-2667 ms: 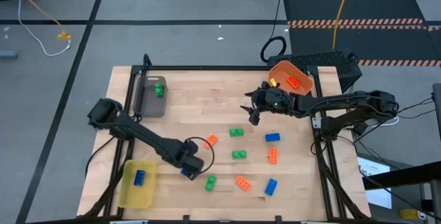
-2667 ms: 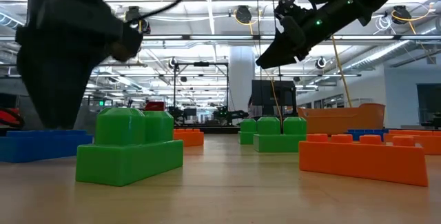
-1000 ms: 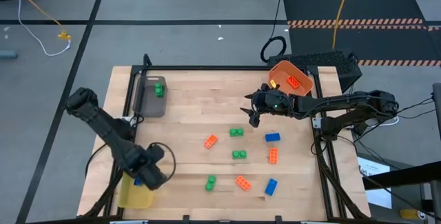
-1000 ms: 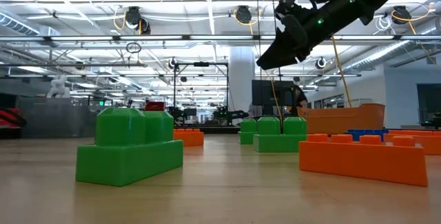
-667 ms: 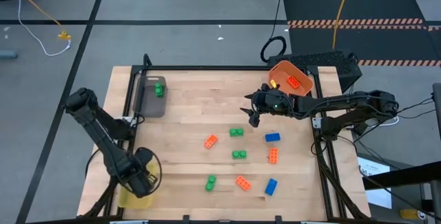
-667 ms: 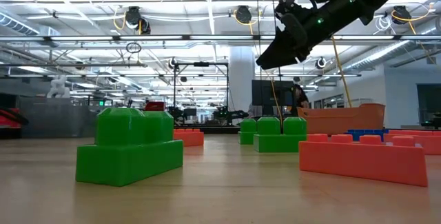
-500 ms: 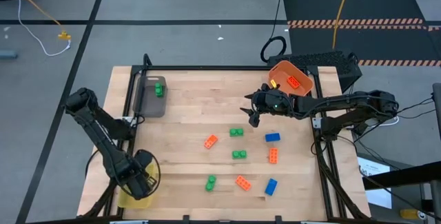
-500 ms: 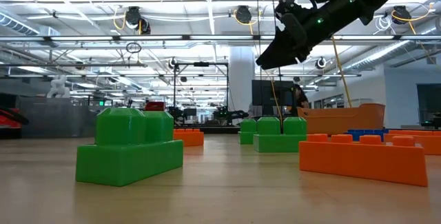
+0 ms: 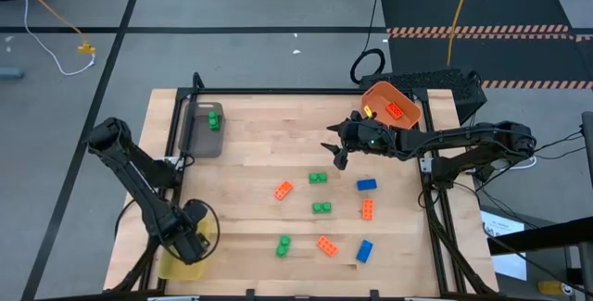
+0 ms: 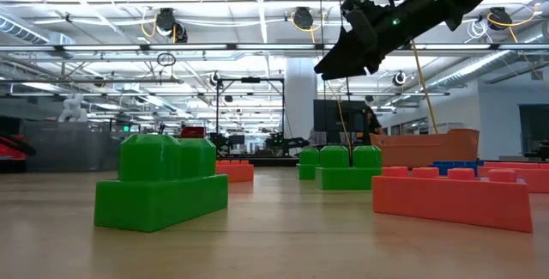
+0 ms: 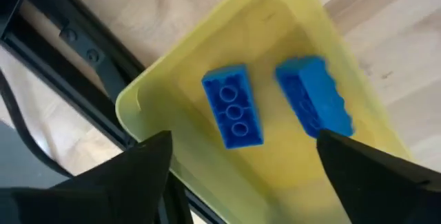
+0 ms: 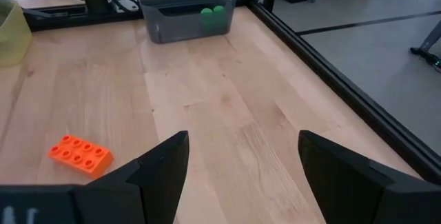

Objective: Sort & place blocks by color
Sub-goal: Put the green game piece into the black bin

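Observation:
Several studded blocks lie flat on the wooden table: orange (image 9: 283, 190), green (image 9: 318, 179), blue (image 9: 367, 185), green (image 9: 321, 207), orange (image 9: 368, 209), green (image 9: 283, 244), orange (image 9: 326, 244) and blue (image 9: 364, 250). My left gripper (image 9: 190, 241) hangs open over the yellow bin (image 11: 172, 79). Inside that bin lie two blue blocks, one (image 11: 233, 114) studs down and the other (image 11: 315, 104) on its side. My right gripper (image 9: 337, 156) is open in the air near the far right. It is above bare wood and touches nothing.
A grey bin (image 9: 202, 132) at the far left holds a green block (image 9: 214, 119). An orange bin (image 9: 408, 116) at the far right holds an orange block (image 9: 397, 110). A black frame (image 9: 435, 227) edges the table. Bare wood lies between the grey bin and the blocks.
My left gripper has moved toward the table's near left corner and now hangs over the yellow bin. The blocks on the table have kept their places.

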You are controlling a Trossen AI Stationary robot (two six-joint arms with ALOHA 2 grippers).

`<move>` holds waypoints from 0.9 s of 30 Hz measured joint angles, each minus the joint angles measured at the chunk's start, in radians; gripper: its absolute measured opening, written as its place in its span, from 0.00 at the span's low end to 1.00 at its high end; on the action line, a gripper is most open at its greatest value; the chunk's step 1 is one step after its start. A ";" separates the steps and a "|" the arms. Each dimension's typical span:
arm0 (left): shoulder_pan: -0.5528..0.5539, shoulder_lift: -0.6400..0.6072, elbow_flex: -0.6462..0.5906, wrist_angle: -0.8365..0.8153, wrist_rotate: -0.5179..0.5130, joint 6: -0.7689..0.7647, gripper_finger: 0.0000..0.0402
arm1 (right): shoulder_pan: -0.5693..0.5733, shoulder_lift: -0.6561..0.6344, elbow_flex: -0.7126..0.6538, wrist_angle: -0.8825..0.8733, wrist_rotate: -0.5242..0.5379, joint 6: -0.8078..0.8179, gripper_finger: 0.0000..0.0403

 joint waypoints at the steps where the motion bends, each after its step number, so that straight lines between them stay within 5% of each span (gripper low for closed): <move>1: 0.012 -0.010 0.000 0.000 -0.001 0.017 0.92 | 0.000 0.000 0.000 0.000 0.000 0.002 0.65; 14: 0.296 -0.108 0.000 -0.016 -0.357 0.416 0.94 | 0.000 0.000 0.000 -0.021 -0.014 0.015 0.65; 27: 0.567 -0.046 0.000 0.412 -0.614 0.833 0.94 | 0.013 0.001 0.000 -0.102 -0.075 0.040 0.65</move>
